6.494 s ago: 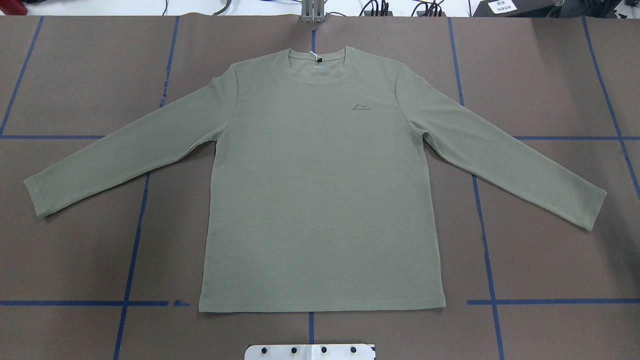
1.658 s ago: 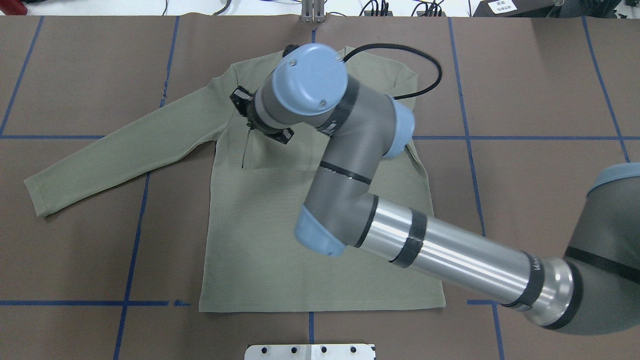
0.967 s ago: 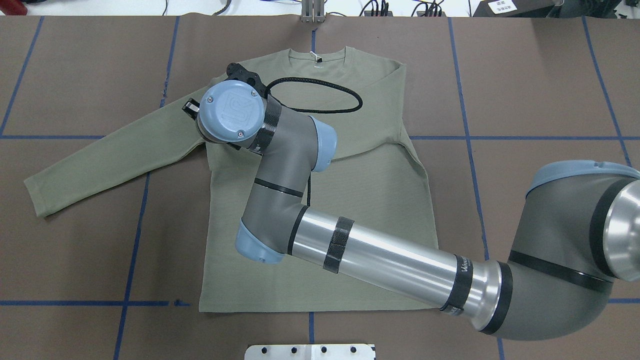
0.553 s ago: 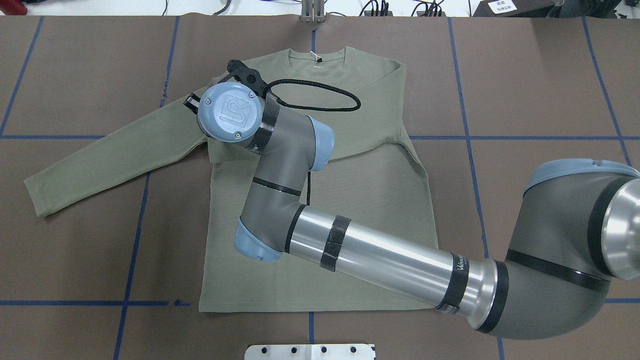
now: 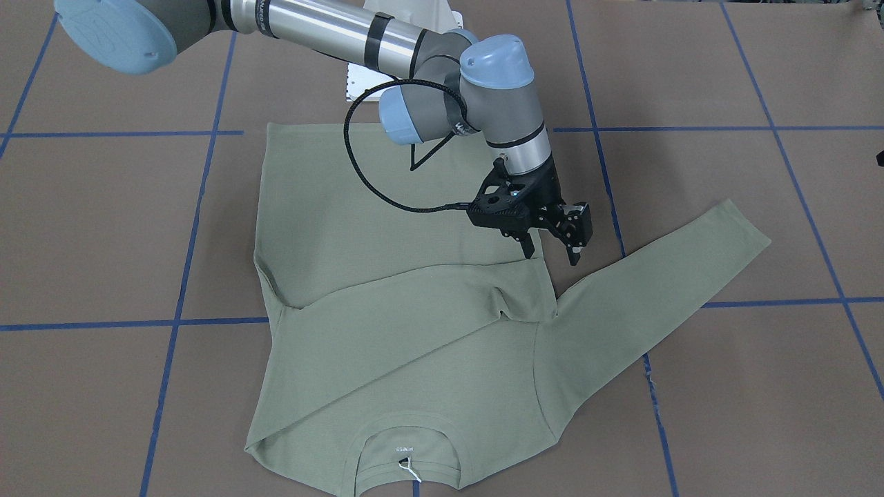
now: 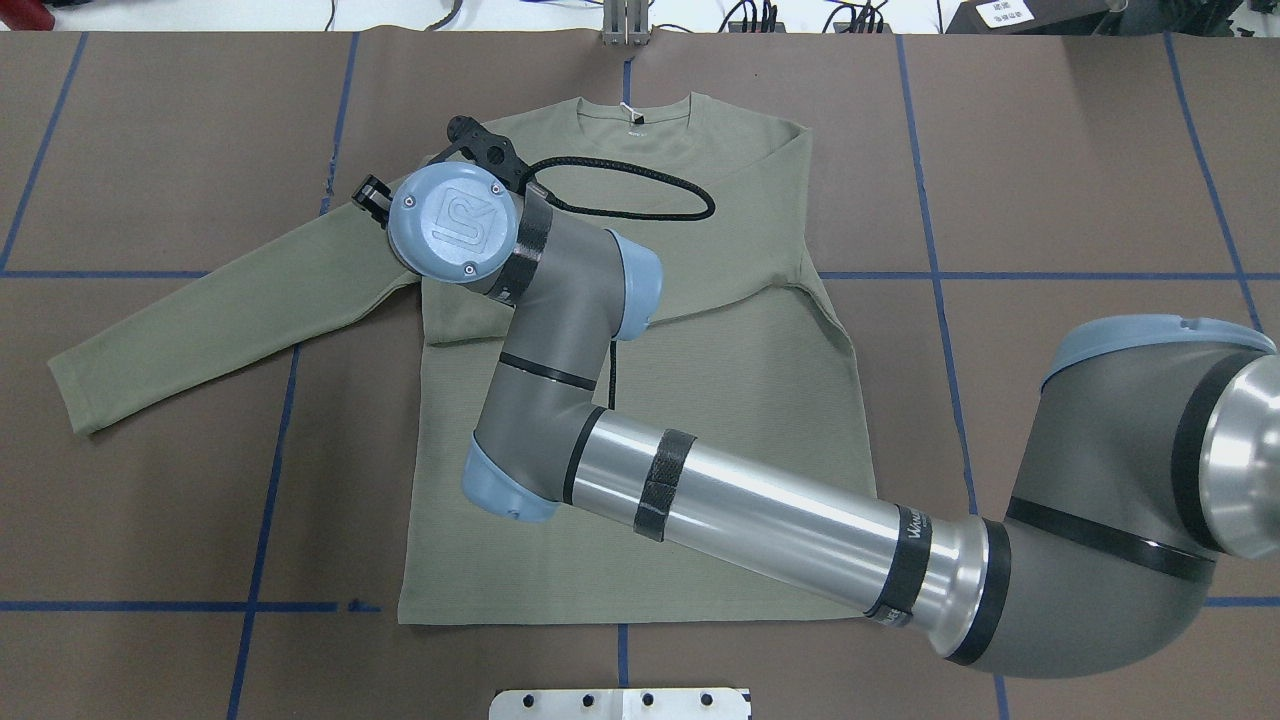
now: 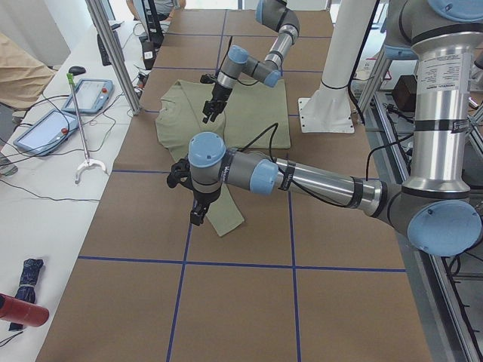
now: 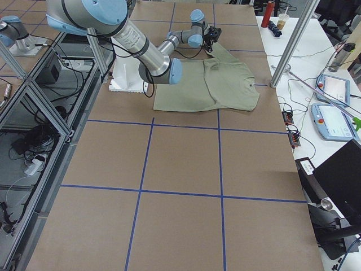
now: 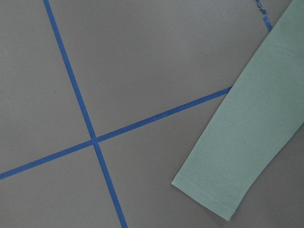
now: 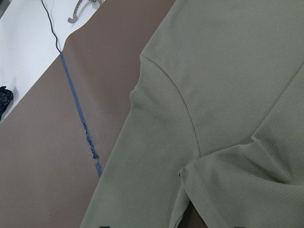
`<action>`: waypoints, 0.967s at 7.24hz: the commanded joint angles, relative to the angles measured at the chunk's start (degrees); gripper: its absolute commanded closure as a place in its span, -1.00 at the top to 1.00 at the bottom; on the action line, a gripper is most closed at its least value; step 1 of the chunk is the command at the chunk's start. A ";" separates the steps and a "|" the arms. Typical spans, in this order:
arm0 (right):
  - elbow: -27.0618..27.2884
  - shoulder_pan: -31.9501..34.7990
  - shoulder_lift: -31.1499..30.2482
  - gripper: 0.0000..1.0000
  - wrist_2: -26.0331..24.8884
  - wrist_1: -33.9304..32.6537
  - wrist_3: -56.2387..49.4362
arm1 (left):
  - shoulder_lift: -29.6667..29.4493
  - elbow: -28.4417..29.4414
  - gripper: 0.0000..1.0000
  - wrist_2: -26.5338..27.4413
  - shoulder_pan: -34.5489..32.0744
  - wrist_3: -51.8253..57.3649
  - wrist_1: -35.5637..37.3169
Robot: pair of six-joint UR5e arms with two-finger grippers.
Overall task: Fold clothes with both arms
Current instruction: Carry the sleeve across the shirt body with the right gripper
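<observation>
Shirt [image 5: 359, 207] lies flat on the desk [image 6: 1100, 150], face up, its collar [image 5: 407, 428] toward the far edge and its hem toward the robot's edge. The right sleeve [image 5: 414, 304] is already laid across the chest, its end close to the left armpit. The left sleeve [image 5: 656, 276] is not yet folded and stretches out on the desk

Its long axis is what the coming move turns on. It runs from the shoulder out toward the desk's left end, slanting back toward the robot's edge, and crosses a blue tape line [image 6: 290, 390] near its middle

The right arm [image 6: 760, 510] reaches over the shirt's body from the right side. The right gripper [image 5: 552, 257] hangs just above the left armpit, at the inner end of that sleeve, with its jaws apart and nothing between them. Its wrist camera looks down on the shoulder seam

The cuff [image 9: 209, 199] lies at the outer end, well apart from the right gripper. The left wrist camera looks straight down on it from above. In the left side view the left gripper [image 7: 198, 215] appears over that end of the sleeve; whether it is wide or narrow I cannot tell, since no closer view shows it

Judging from this, the left arm [image 7: 317, 181] is the nearer one to the cuff. It would have to come down onto the cuff and carry it back along the sleeve's axis, toward the shirt's right side
</observation>
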 commanded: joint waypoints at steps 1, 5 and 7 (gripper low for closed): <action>0.62 0.18 -0.67 1.00 -0.02 0.10 -0.01 | 0.60 -1.80 1.00 -0.16 -0.01 0.01 -0.07; 15.18 1.49 -12.25 1.00 2.51 -0.08 -1.24 | -2.55 -1.63 1.00 -1.46 0.07 0.01 -0.34; 16.62 5.43 -13.42 1.00 9.69 -0.25 -1.77 | -4.49 -1.45 1.00 -4.45 0.07 -0.16 0.27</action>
